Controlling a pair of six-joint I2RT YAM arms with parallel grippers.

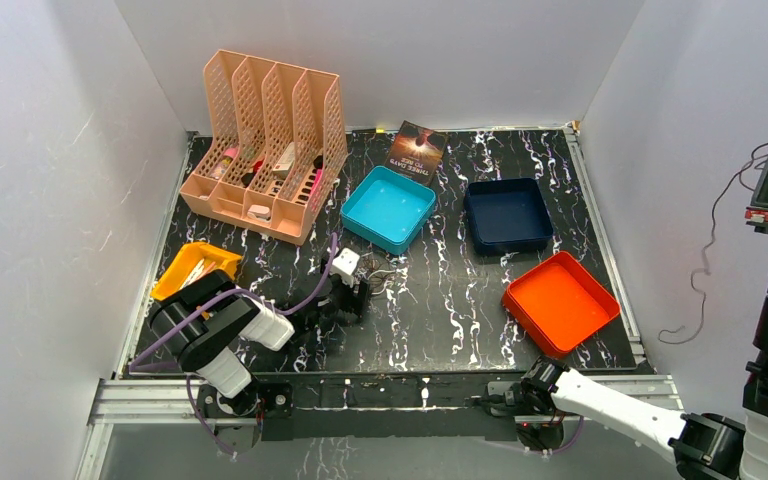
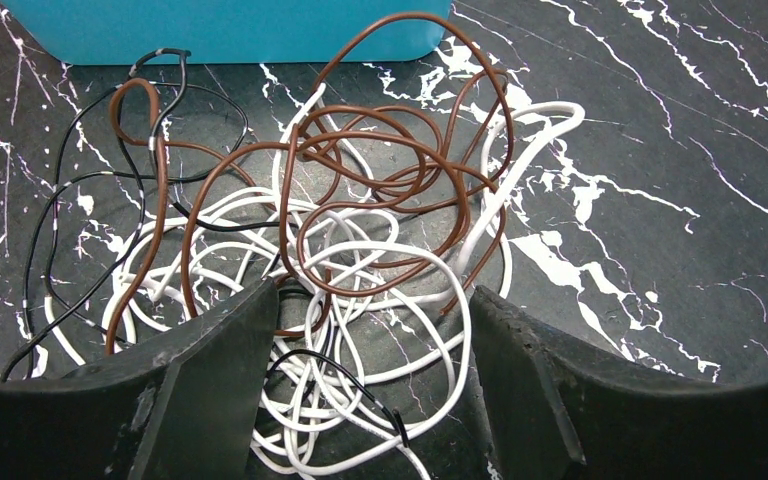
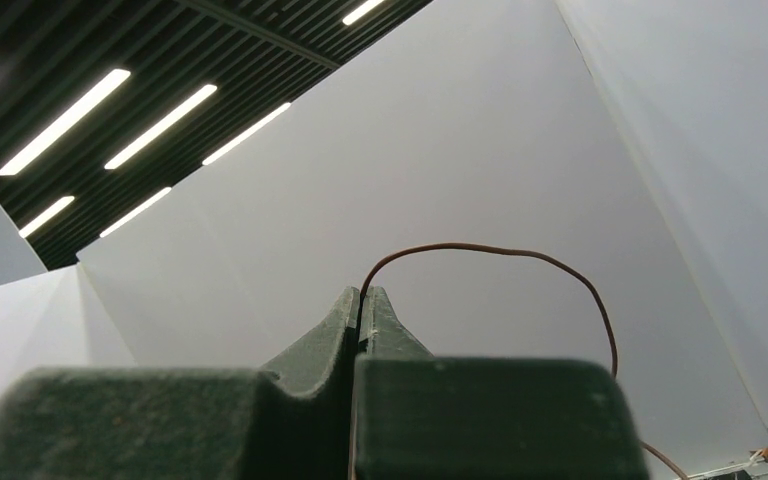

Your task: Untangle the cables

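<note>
Brown, white and black cables (image 2: pixel 360 230) are lying tangled on the table (image 2: pixel 660 250), just in front of the teal tray (image 2: pixel 220 30). The left gripper (image 2: pixel 375 295) is reaching low over them, its jaws spread wide and straddling the near loops. The right gripper (image 3: pixel 363 300) is pointing upward, pinching one brown cable (image 3: pixel 480 248) tight.

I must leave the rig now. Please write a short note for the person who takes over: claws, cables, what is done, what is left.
Left claw: open, holding nothing, low over the tangle of cables.
Right claw: shut on one thin brown cable, raised, pointing up, away from the table.
Tangle: on the table, beside the teal tray; white, brown and black cords looped together.
Done: apparently one brown cable pulled out.
Left: separate all the rest.
</note>
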